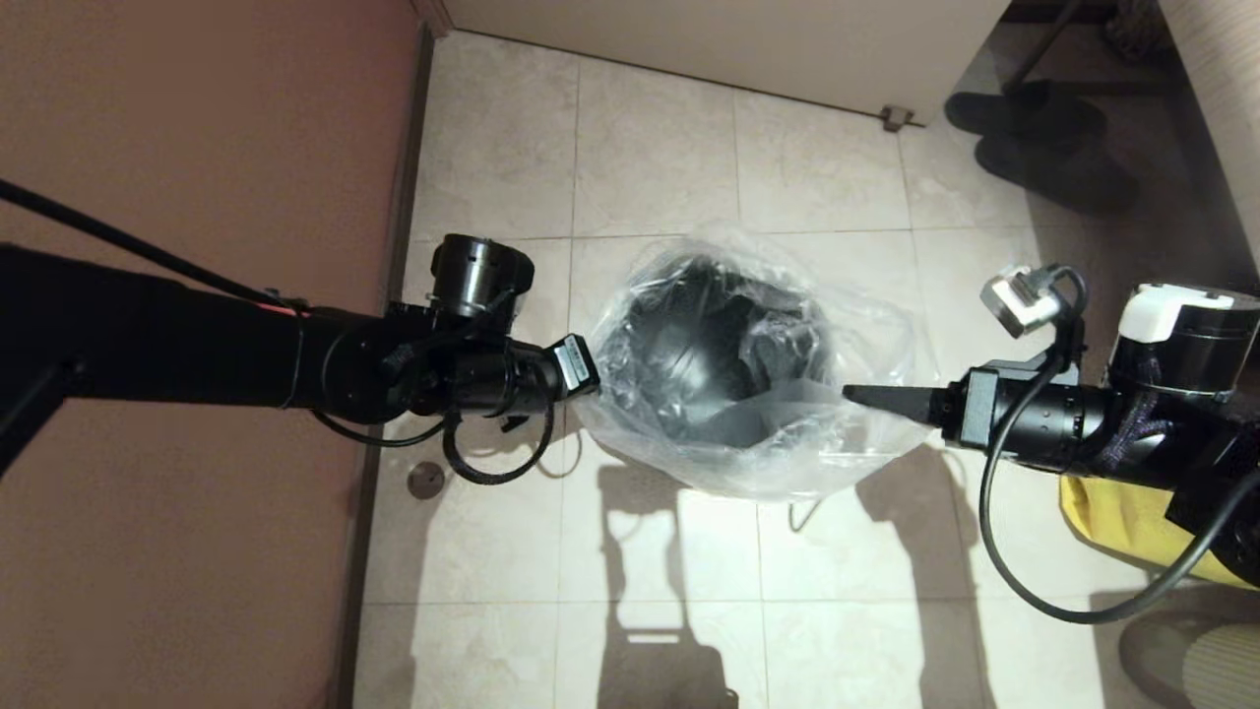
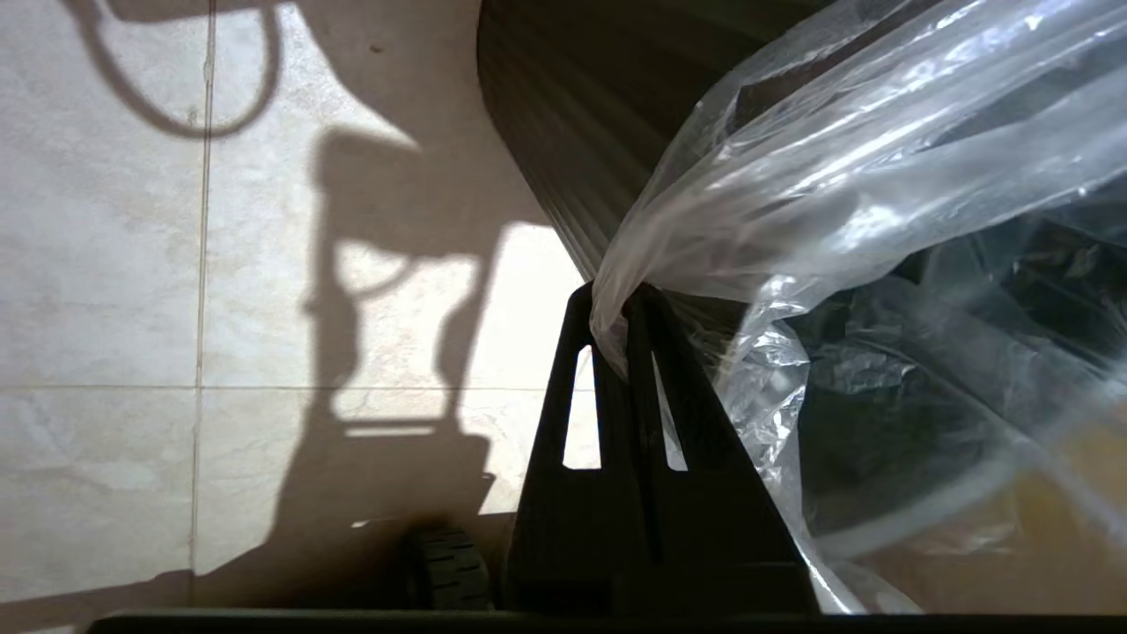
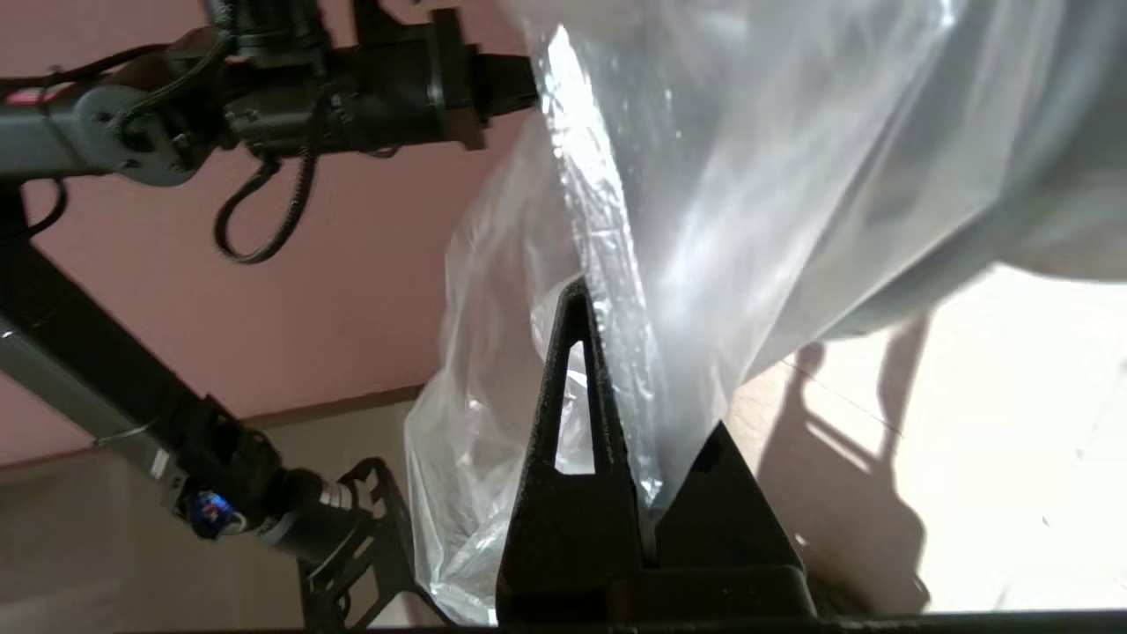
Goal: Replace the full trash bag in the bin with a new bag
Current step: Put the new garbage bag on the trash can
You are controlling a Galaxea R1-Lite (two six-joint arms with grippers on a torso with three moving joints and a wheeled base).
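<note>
Head view: the bin (image 1: 724, 345) stands on the tiled floor (image 1: 669, 158) between the two arms, with the new bag (image 1: 847, 433) draped loosely over its mouth. The left gripper (image 2: 616, 304) has its jaws pinched on the bag's edge at the bin's left side; the right gripper (image 3: 651, 493) has its jaws clamped on the opposite edge. A yellow bag (image 1: 1112, 517) lies under the right arm

Right pincer (image 3: 634, 440) clamped on edge of new bag (image 3: 748, 220), clear crinkled film pinched between black fingers (image 3: 572, 423). Bag spreads away from pincer, stretched toward left pincer (image 3: 515, 75), which grips opposite edge. Left arm (image 3: 264, 79) dark against reddish wall (image 3: 352, 291). Tiled floor (image 3: 1012, 440) sunlit, with shadows.
</note>
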